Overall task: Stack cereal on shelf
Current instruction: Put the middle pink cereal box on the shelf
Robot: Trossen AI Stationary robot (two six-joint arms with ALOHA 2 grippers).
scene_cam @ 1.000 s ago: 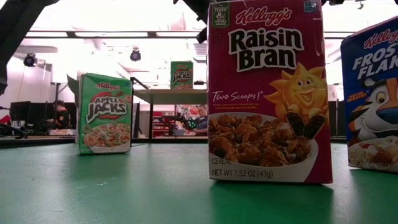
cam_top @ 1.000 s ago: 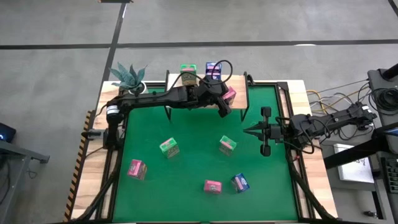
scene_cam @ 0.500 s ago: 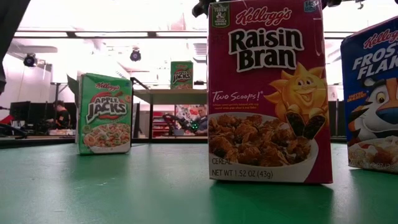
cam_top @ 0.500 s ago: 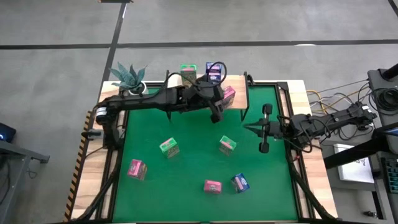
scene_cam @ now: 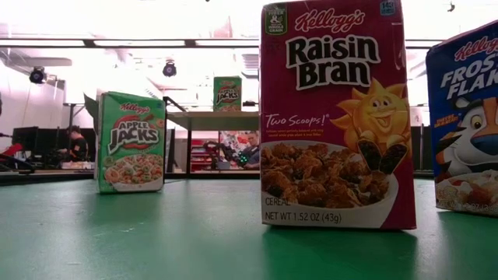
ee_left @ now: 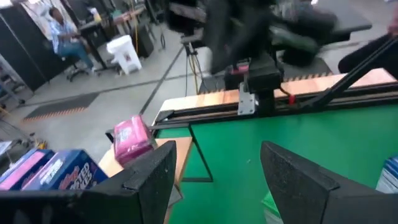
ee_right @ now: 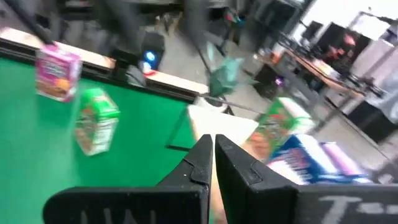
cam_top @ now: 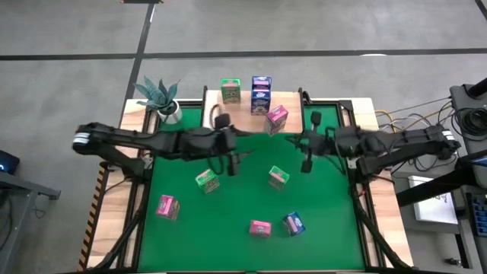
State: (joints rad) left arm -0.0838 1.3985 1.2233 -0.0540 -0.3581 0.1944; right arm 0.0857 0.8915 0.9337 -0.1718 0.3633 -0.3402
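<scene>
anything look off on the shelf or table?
One thing: the pink cereal box on the shelf sits skewed, out of line with the green box and blue box standing square behind it. Nothing looks spilled or damaged.

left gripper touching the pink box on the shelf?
Apart. In the high view the left gripper hangs over the green table, well clear of the pink box on the shelf. Its wrist view shows open fingers holding nothing.
</scene>
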